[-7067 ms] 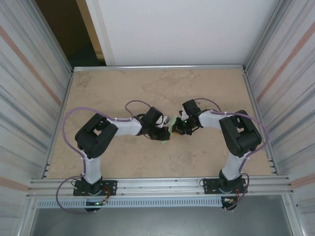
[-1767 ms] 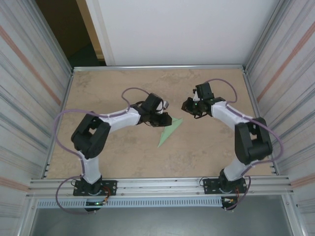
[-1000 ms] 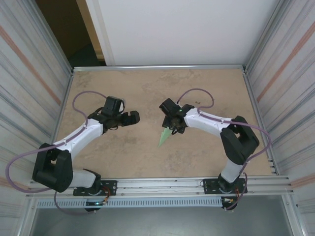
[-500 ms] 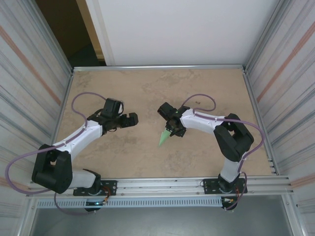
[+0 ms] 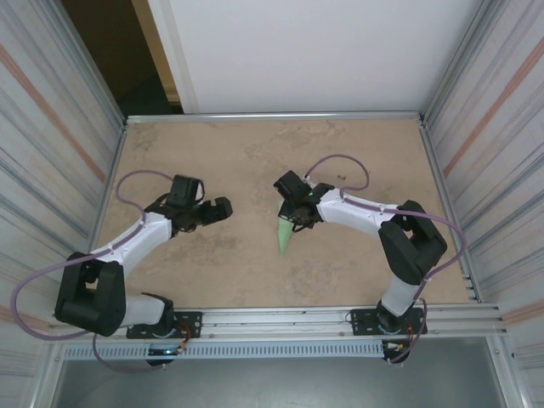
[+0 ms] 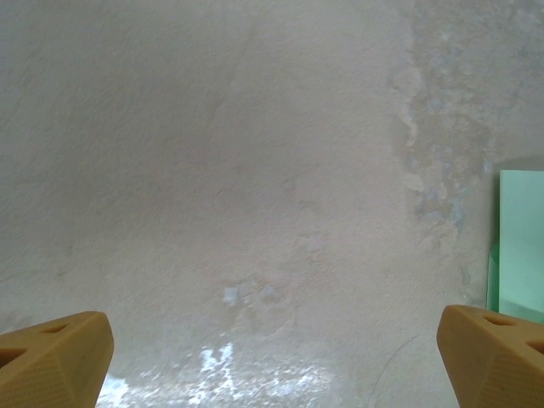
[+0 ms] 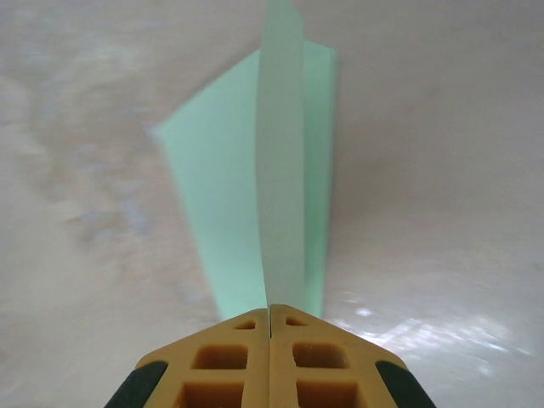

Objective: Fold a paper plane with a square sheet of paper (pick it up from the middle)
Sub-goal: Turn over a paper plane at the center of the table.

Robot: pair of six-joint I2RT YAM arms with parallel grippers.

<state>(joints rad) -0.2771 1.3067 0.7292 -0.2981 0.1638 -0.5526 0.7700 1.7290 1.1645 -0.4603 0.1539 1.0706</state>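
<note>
The square sheet of paper now stands folded as the paper plane, a narrow pale green dart at mid-table with its tip pointing toward the near edge. My right gripper is shut on its back end. In the right wrist view the yellow fingers meet at the right gripper, pinching the upright middle fold of the plane, whose wings spread to both sides. My left gripper stands open to the left, apart from the plane. The left gripper holds nothing, and the plane's green edge shows at far right.
The beige tabletop is bounded by ribbed metal walls left and right and an aluminium rail at the near edge. A white panel stands behind, beside a dark opening.
My right gripper has shut on the plane's back end and turned it so the tip points nearer. The left arm has drawn back slightly to the left, now open.
</note>
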